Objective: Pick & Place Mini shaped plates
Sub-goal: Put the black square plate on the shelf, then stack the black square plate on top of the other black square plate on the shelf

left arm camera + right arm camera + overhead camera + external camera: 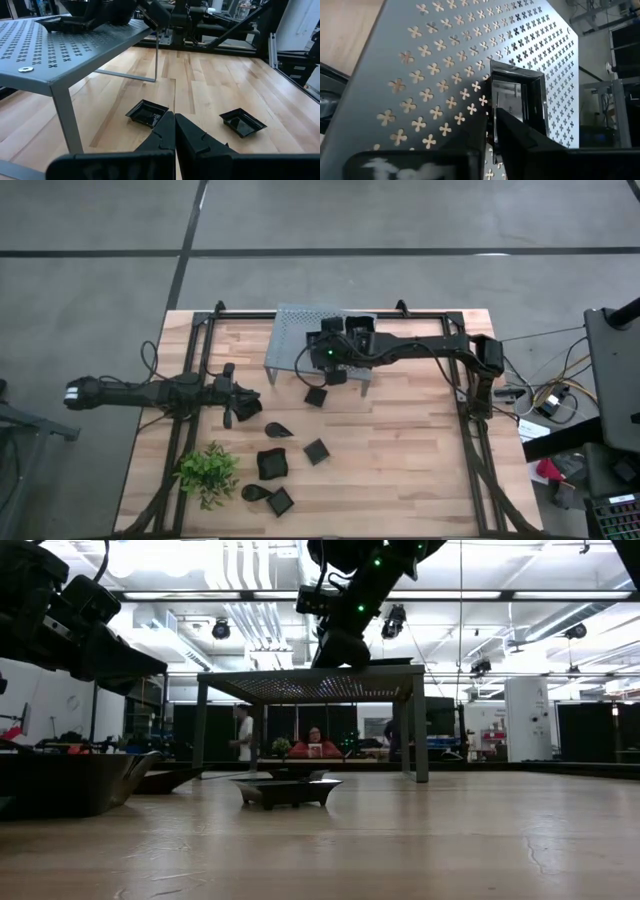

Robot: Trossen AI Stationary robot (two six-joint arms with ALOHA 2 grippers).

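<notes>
**A:** What sits closest to the lens?

**B:** In the low view, a dark, deep-walled dish [70, 783], big at the frame's edge. Under it runs a pale wooden table [420, 450]. Beyond are ceiling light strips, a seated person in red [315, 745] and a standing person [243, 735].

**A:** And the main landmark?

**B:** A grey perforated rack [295, 340] at the table's far side. The right gripper [335, 368] hangs over the rack's top. Its fingers are pressed together at the rim of a glossy black square plate [517, 95] lying on the rack. I cannot tell whether the rim is pinched between them.

**A:** The other arm?

**B:** The left gripper [232, 408] waits off the rack's front corner, fingers together and holding nothing.

**A:** The other plates?

**B:** They are small, black and shiny, with raised rims, all on the table in front of the rack except for one dish on the rack's top. One square [315, 396] lies just before the rack. Farther out is a teardrop [278, 429], its long axis roughly parallel to the rack's front edge. Farther still are a second square [316, 450], a larger dish [272, 463], another teardrop [258, 493] and a last square [281, 501], with a green plant [208, 470] nearby.
</notes>
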